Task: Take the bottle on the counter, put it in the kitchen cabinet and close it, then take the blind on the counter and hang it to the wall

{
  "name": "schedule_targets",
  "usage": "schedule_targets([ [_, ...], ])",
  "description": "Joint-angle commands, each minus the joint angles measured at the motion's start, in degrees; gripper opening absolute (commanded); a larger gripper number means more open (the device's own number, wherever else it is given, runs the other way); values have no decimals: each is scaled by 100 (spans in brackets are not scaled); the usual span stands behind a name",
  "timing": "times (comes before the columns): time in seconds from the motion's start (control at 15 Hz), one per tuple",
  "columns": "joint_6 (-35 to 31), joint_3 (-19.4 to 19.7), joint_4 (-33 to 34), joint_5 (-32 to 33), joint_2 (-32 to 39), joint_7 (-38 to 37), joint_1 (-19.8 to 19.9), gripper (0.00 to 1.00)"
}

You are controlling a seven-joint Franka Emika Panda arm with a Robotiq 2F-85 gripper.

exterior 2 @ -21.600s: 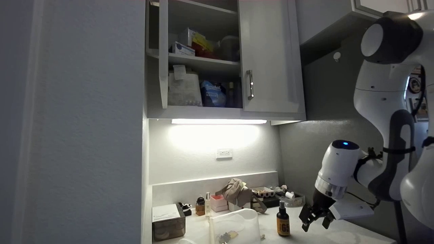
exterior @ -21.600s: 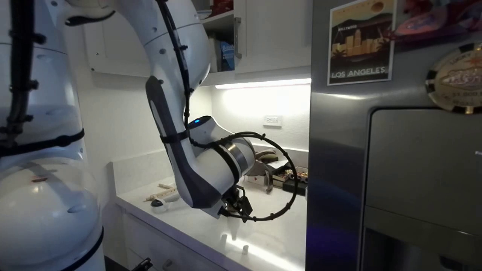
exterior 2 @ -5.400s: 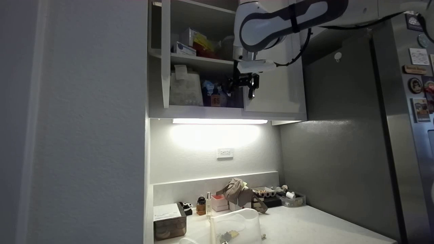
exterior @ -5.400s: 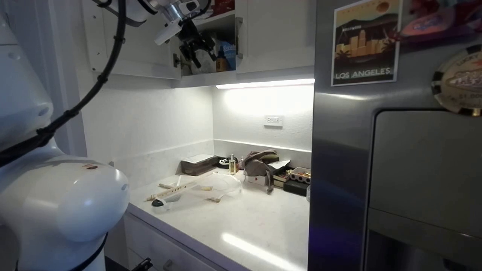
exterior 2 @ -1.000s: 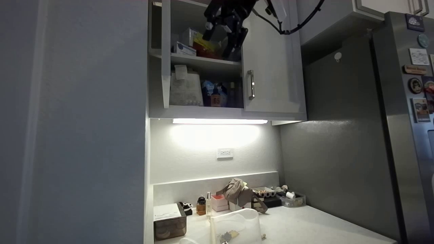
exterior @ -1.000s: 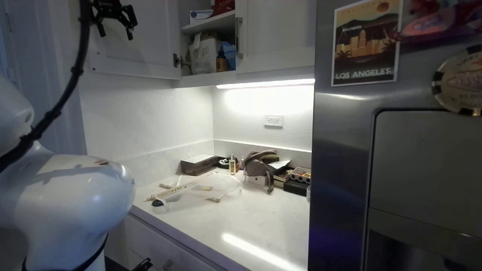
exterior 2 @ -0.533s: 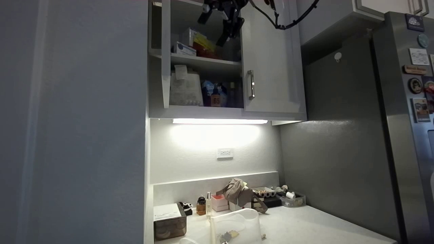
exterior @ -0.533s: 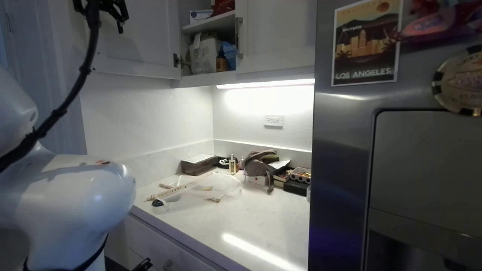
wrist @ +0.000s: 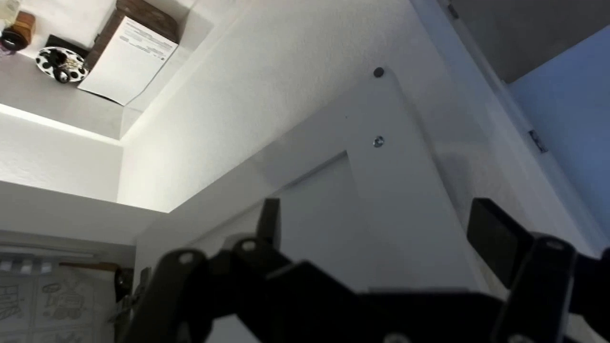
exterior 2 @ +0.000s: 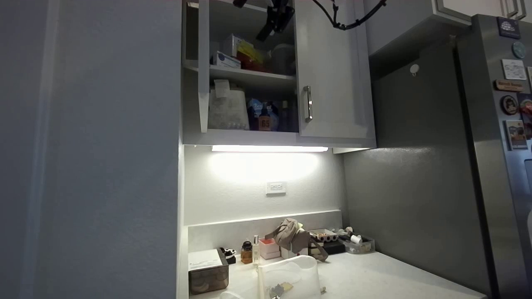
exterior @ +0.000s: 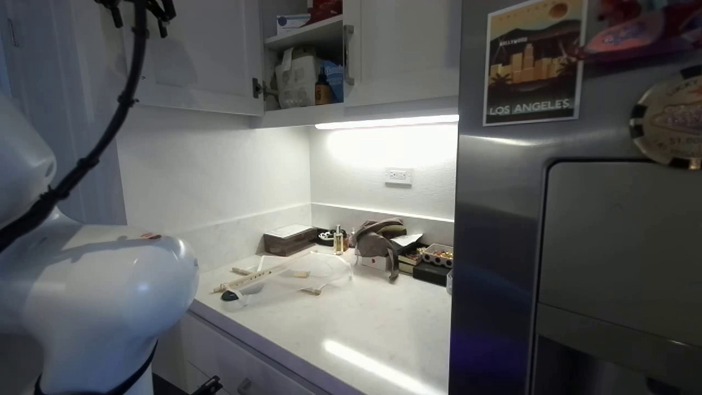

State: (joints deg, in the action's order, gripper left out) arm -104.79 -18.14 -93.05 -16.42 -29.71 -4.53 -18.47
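Below the open, silver-handled white wall cabinet [exterior 2: 337, 79], the translucent off-white blind [exterior 2: 297, 272] is laid on the glossy white bench [exterior 2: 382, 276], presumably light and floppy, best pinched by its stiffer-looking cream edge [exterior 2: 260, 283], the black pincer [wrist: 378, 220] being spread wide, empty.

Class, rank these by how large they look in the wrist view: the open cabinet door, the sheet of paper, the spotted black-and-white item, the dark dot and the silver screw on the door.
1. Open cabinet door, though partly hidden
2. Sheet of paper
3. Spotted item
4. Dark dot and silver screw: too alike to rank
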Motion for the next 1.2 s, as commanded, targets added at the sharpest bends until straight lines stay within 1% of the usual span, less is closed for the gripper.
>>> schedule_targets([
  [0.0, -100, -147, 249, -90, 114, -40, -40, 100],
  [0.27, -301, -374, 287, -10, 67, -192, -10, 100],
  [0.6, -1027, -689, 205, 170, 40, -655, 107, 100],
  [0.87, -1387, -913, 145, 458, 52, -929, 213, 100],
  [1.13, -1556, -980, 89, 753, 39, -1162, 296, 100],
])
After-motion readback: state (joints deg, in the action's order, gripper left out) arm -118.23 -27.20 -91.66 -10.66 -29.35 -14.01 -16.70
